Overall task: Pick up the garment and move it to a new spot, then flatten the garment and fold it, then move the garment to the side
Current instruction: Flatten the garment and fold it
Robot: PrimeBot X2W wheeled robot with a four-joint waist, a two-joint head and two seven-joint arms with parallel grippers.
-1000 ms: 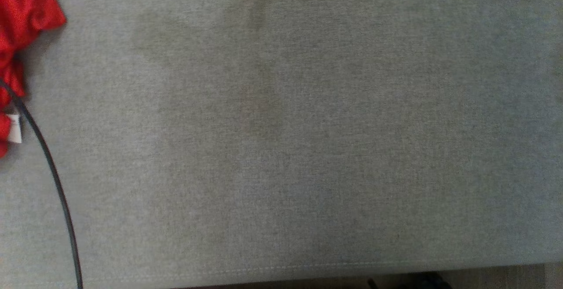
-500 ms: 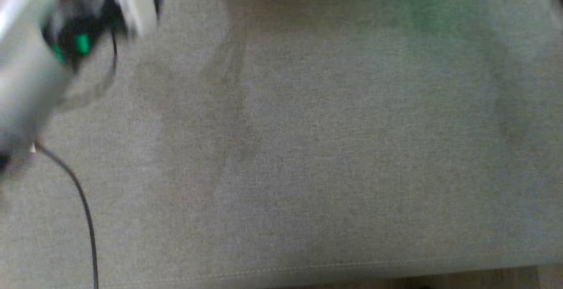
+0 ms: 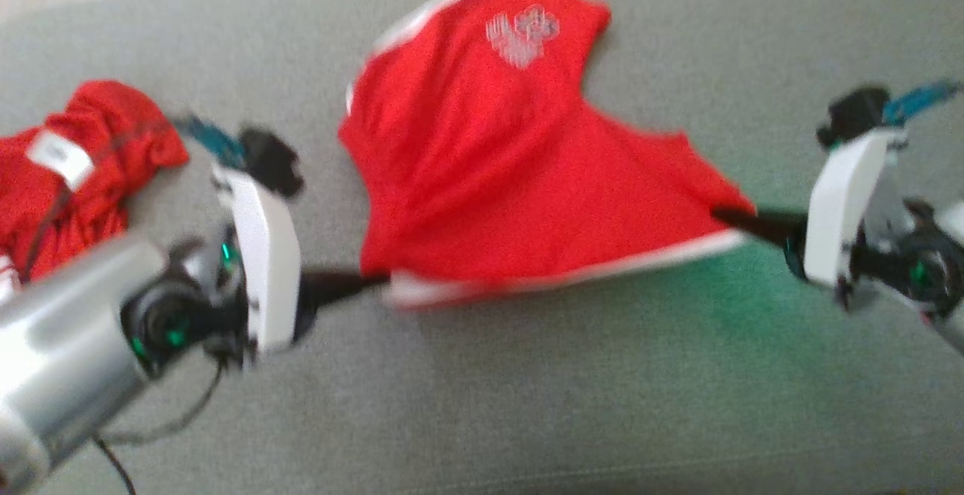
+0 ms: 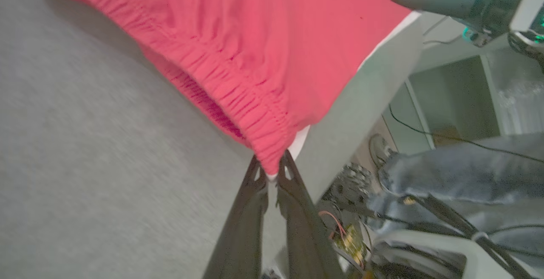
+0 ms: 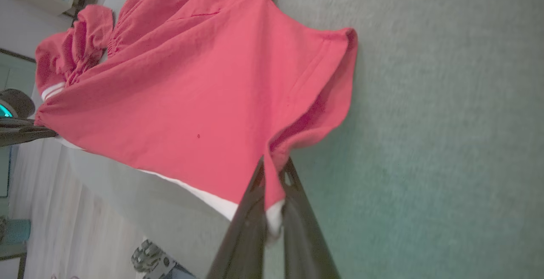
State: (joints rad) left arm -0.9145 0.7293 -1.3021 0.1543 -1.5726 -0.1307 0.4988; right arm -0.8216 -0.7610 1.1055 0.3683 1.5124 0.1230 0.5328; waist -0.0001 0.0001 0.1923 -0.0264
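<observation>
The garment [image 3: 512,163] is a pair of red shorts with white trim and a white logo. It hangs stretched between my two grippers, just over the grey fabric surface [image 3: 527,389]. My left gripper [image 3: 380,280] is shut on the lower left corner. The left wrist view shows its fingertips pinching the gathered waistband end of the garment [image 4: 263,37] at the left gripper [image 4: 272,173]. My right gripper [image 3: 719,215] is shut on the right corner. In its wrist view, the right gripper [image 5: 275,166] clamps the white-edged hem of the garment [image 5: 191,100].
A second red garment [image 3: 68,171] with a white label lies bunched at the far left. A thin black cable [image 3: 113,465] trails near the lower left. Beyond the surface's edge I see a person's leg in jeans [image 4: 459,177] and floor clutter.
The head camera has swung, so the whole picture has shifted from bare grey surface. Both grippers and the stretched shorts have come into view; a second ago only red cloth showed at the left edge.
</observation>
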